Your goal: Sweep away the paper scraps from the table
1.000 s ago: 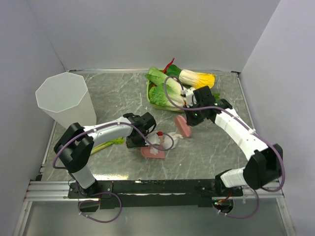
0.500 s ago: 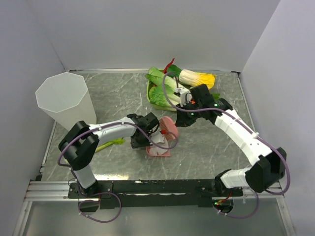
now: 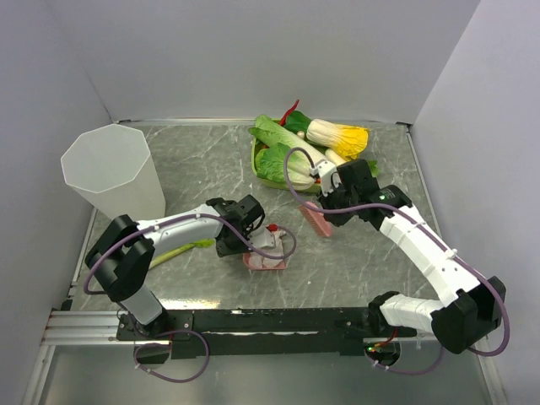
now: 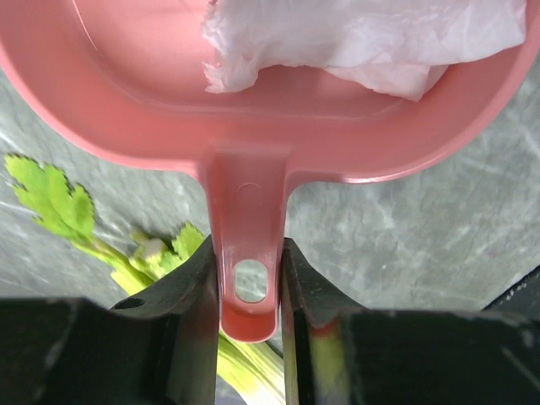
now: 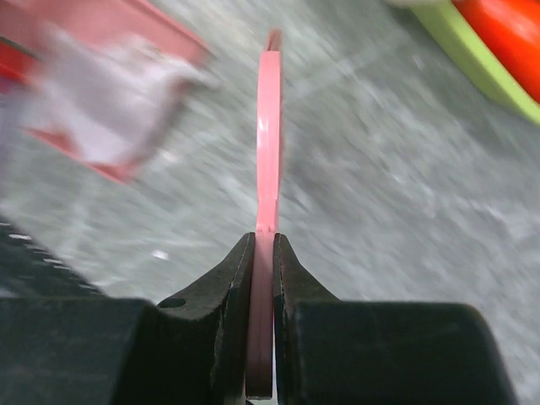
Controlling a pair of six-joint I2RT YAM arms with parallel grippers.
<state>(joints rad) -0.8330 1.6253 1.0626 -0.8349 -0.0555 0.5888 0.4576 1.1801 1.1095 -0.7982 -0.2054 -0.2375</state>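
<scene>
Two grips are holding over your table point(image 3: 371, 270); your left gripper point(image 4: 250, 283) is clamping the pink dustpan point(image 4: 253, 126) by its handle; near the dustpan's right, your right gripper point(image 5: 262, 253) is pinching the pink brush point(image 5: 268, 135); the paper scraps point(image 4: 363, 38) are lying inside the dustpan.

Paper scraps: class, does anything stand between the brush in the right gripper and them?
Yes: the pan's rim, the left arm's purple cable and bare table separate the brush from the paper scraps in the dustpan. The left arm's purple cable loops close beside the pan.
</scene>
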